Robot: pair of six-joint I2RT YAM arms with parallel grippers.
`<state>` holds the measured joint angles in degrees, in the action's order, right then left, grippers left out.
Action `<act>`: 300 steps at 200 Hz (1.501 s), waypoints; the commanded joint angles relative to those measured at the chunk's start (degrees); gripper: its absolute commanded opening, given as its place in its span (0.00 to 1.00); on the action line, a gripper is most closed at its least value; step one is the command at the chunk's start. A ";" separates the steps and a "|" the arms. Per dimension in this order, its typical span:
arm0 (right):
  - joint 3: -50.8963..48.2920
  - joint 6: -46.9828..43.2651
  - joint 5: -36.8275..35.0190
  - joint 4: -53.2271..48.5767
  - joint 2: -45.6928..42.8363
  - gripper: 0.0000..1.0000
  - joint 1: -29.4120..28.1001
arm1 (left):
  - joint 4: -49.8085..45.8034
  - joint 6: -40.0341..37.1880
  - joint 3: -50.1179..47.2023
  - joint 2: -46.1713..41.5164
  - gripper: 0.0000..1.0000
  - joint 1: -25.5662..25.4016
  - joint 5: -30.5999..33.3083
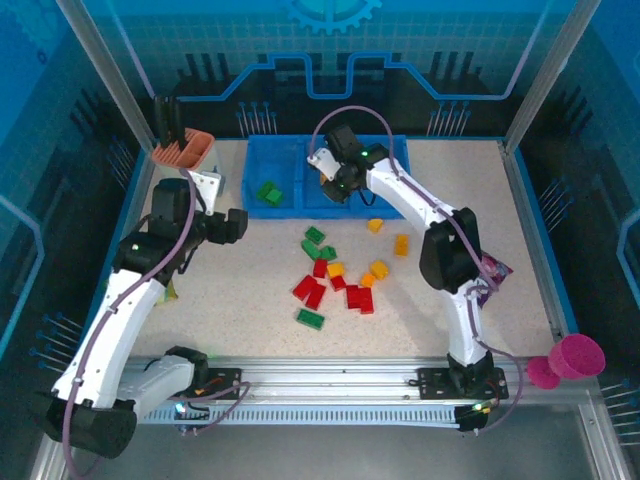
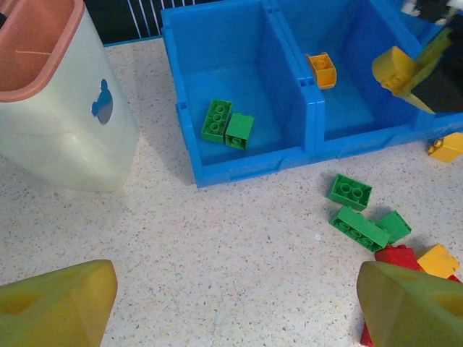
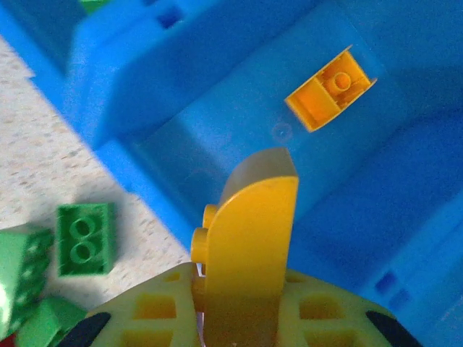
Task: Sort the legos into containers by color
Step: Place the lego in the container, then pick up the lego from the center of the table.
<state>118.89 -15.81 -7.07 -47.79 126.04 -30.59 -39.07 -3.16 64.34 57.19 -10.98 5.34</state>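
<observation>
Two green bricks (image 2: pixel 226 123) lie in the blue tray's (image 2: pixel 246 165) left compartment, one orange brick (image 2: pixel 322 70) in the middle. Loose bricks (image 1: pixel 338 282) lie scattered in front.

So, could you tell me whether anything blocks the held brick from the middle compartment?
Nothing visible does. The right gripper holds the orange-yellow brick over bare floor of the middle compartment; the orange brick already inside lies off to one side.

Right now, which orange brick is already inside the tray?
The orange brick lying on the middle compartment floor; another brick hangs pinched in the right fingers; the rest sit on the table.
</observation>
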 commanded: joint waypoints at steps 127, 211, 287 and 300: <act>25.44 -6.19 2.00 -5.58 18.82 0.33 2.49 | 0.22 -0.53 2.20 2.77 0.87 0.52 0.55; 4.71 -1.25 1.68 -1.99 -2.33 0.53 -0.32 | 1.91 -0.01 1.53 3.10 0.88 0.52 -0.69; -28.06 23.85 -1.04 -0.19 -23.68 0.60 2.08 | 1.68 0.67 1.11 2.56 0.89 0.52 0.05; -32.01 26.38 -0.58 1.52 -25.46 0.61 2.56 | 2.26 0.85 0.63 1.83 0.89 0.52 -0.70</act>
<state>93.19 1.32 -7.53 -48.23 103.72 -29.04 -37.78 -2.96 64.45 60.55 -10.98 5.72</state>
